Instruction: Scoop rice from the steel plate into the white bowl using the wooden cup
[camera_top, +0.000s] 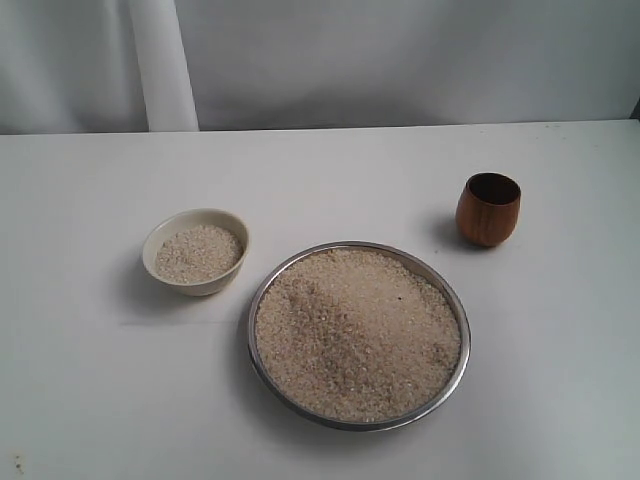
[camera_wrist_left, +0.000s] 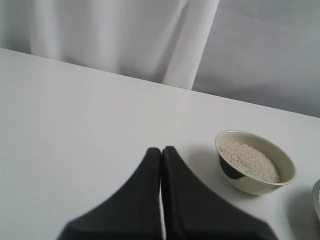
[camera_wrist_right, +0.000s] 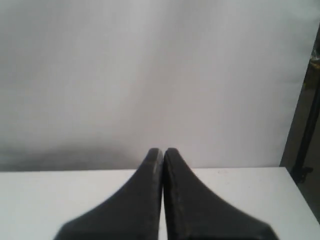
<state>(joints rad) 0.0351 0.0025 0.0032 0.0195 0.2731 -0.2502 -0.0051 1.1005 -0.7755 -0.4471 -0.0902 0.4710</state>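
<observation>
Hands (camera_wrist_left: 161, 149) (camera_wrist_right: 163, 150) closed, both; one steel plate (camera_top: 466, 345), one white bowl (camera_top: 205, 283), one wooden cup (camera_top: 488, 215).

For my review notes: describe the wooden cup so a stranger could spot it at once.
Find the wide steel plate heaped with rice, the largest dish. Behind its right edge the cup stands upright. It is reddish-brown wood; the bowl on the left is cream.

A white table (camera_top: 90, 400) carries three things: the steel plate (camera_top: 360, 424) heaped with rice (camera_top: 355, 335), the white bowl (camera_top: 200, 284) part-filled with rice, and the upright wooden cup (camera_top: 488, 210). The bowl stands on the table just beyond the left gripper's (camera_wrist_left: 161, 150) jaws, off to one side of them.
</observation>
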